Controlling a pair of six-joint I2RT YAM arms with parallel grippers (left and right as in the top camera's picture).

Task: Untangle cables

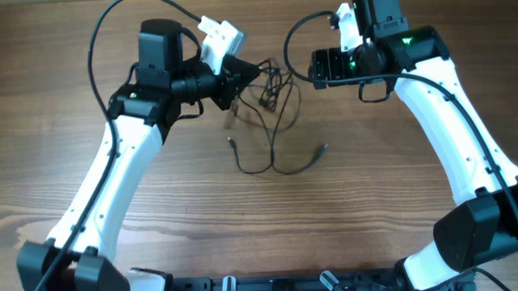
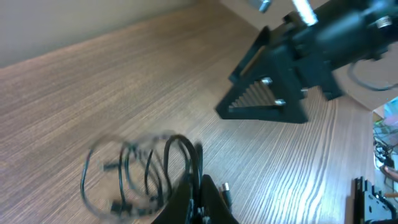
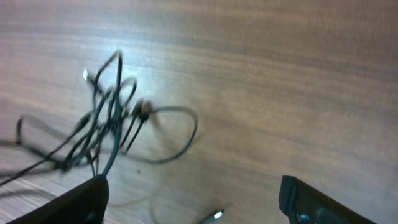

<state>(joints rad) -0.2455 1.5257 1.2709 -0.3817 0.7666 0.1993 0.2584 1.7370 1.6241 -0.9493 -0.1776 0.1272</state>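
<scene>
The cables point(image 1: 273, 97) are thin black wires bunched in a tangle at the table's middle back, with loops trailing toward me and plug ends lying loose. My left gripper point(image 1: 253, 75) sits at the tangle's left edge. In the left wrist view the left gripper point(image 2: 200, 182) is shut on a strand, with the cables' point(image 2: 144, 171) blurred loops just to its left. My right gripper point(image 1: 317, 67) hovers right of the tangle. Its fingers point(image 3: 81, 200) stand wide open with nothing between them, and the cables point(image 3: 106, 121) lie ahead on the left.
Bare wooden table point(image 1: 390, 184) surrounds the tangle. The right gripper's black body point(image 2: 292, 68) fills the upper right of the left wrist view. A loose plug end point(image 3: 215, 215) lies on the wood between the right fingers.
</scene>
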